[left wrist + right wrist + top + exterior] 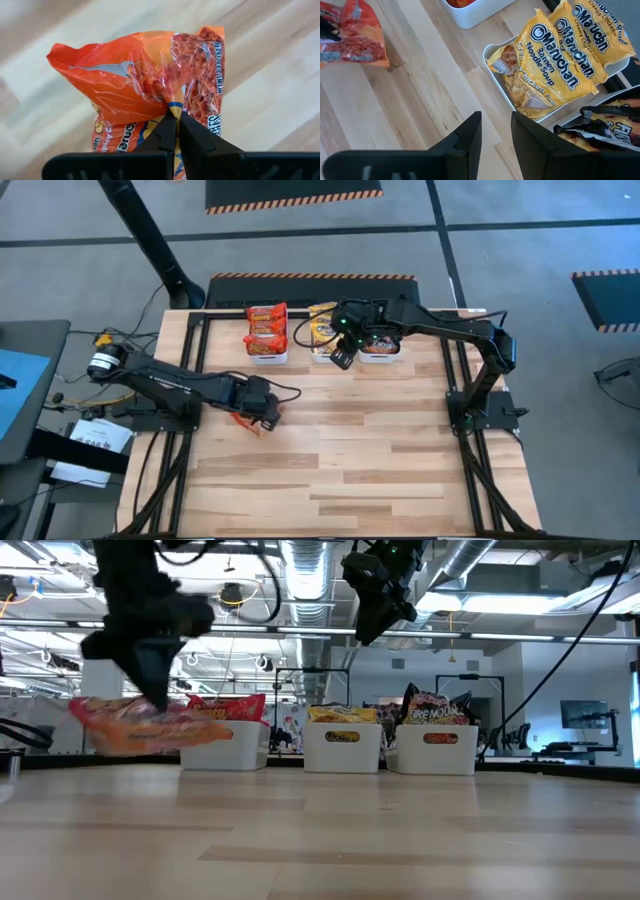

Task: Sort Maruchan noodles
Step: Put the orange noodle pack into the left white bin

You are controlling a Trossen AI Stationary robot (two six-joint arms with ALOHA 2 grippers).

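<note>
The left tool (176,122) is pinched shut on the bunched-up middle of an orange-red Maruchan ramen packet (150,85), its two dark fingers pressed together through the plastic. In the high view this tool (262,418) sits left of centre over the worktop (400,470), and in the low view the packet (150,725) hangs at the left of the frame with its lower edge clear of the wood. The right tool (495,135) hovers with its fingers spread and nothing between them; in the high view it (343,358) sits upper centre, just in front of the row of trays. Three white trays stand along the worktop's far edge: the left tray (268,356) holds red packets (266,320), the middle tray (495,70) holds yellow Creamy Chicken packets (560,55), and the right tray (433,752) holds dark packets (435,710). The whole lower half of the worktop in the high view lies bare out to its front edge.
</note>
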